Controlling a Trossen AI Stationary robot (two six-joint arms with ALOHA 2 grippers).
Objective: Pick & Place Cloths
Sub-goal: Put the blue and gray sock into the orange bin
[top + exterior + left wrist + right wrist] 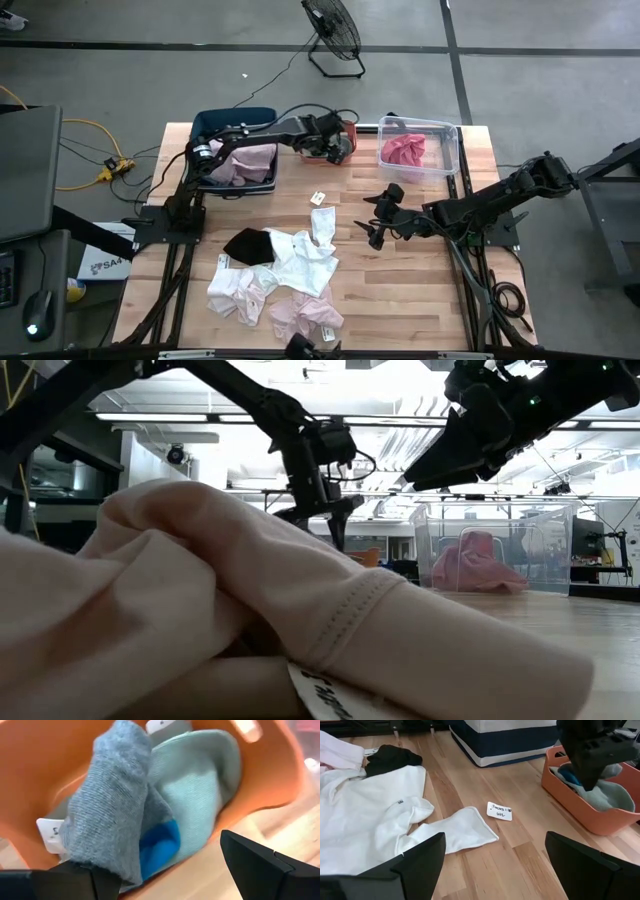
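My left gripper is open, pointing down into the orange bin at the table's far middle. In the bin lie a grey sock and a sage-green and blue cloth. My right gripper is open and empty above the table's middle right; in its own view it stands over bare wood. A pile of cloths lies near the front: black, white and pink pieces. The pink cloth fills the low view's foreground. My left gripper is open over the orange bin. The grey sock's end lies right beside one finger; I cannot tell whether they touch. The sock rests on the other cloth in the bin.
A blue bin with pale cloths stands at the far left. A clear bin holding a pink cloth stands at the far right. A small white label card lies on bare wood between the bins and the pile.
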